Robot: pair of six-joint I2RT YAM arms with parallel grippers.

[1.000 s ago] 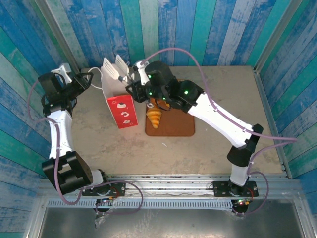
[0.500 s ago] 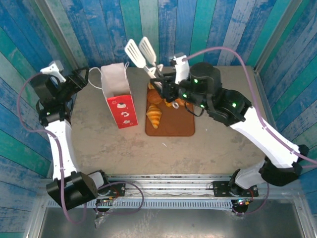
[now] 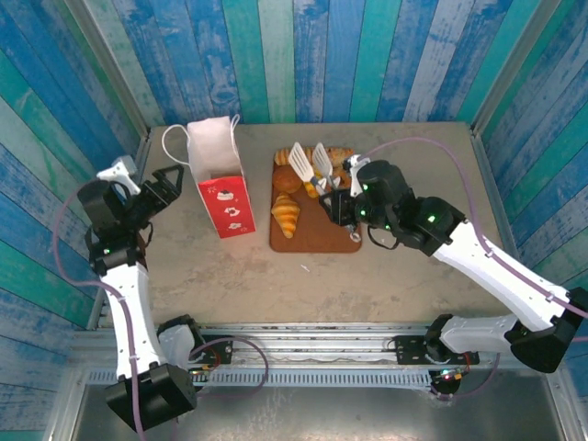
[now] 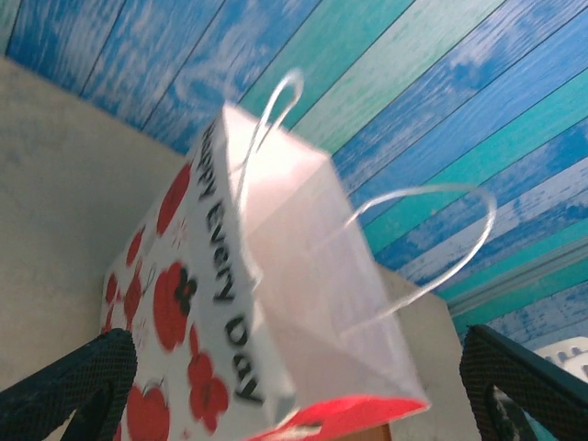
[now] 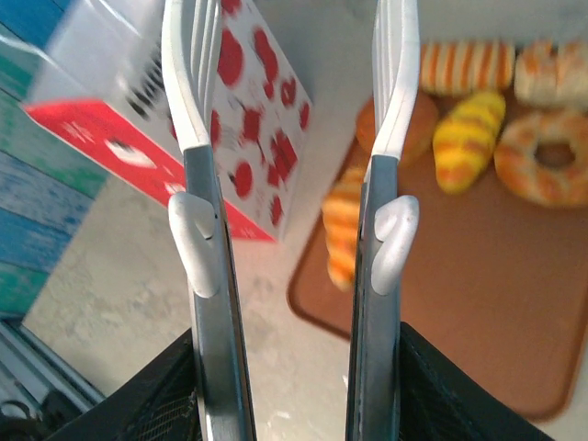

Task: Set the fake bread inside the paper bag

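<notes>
The paper bag (image 3: 220, 179), white on top and red below, stands upright at the back left with its mouth open. My left gripper (image 3: 165, 188) hovers open just left of it, clear of the handles; nothing lies between the spread fingers (image 4: 64, 386). Several fake bread pieces lie on the brown tray (image 3: 322, 237): a croissant (image 3: 286, 213) in front, others behind. My right gripper (image 3: 344, 207) is shut on white tongs (image 3: 310, 161). The blades (image 5: 390, 83) stand apart with nothing between them, above a croissant (image 5: 340, 230), a doughnut (image 5: 551, 156) and a striped loaf (image 5: 467, 64).
Blue and teal plank walls close in the table at the back and both sides. A metal rail (image 3: 322, 331) runs along the near edge. Bare tabletop (image 3: 432, 156) lies right of the tray and in front of the bag.
The tongs sank and swung right, away from the bag, and now sit above the tray. My left gripper opened, left the bag's handle and drew back toward the near edge.
</notes>
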